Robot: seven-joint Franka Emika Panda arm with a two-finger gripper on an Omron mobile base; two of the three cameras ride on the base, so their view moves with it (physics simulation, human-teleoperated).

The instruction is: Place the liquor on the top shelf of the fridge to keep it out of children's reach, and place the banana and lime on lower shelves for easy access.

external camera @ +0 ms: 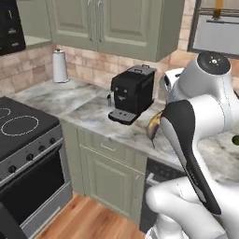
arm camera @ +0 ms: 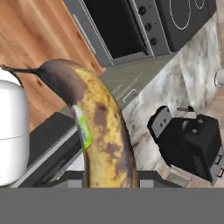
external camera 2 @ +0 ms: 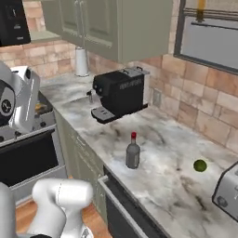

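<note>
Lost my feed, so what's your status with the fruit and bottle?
Hand shut on banana, lifted off the counter. Bottle and lime on the counter, apart. Fridge not in sight.

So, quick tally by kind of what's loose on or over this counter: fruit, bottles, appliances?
Fruit: 2, the banana held up in the tool and the lime on the counter.
Bottles: 1, the liquor upright on the counter.
Appliances: 2, the black coffee machine and the toaster.
Total: 5
</note>
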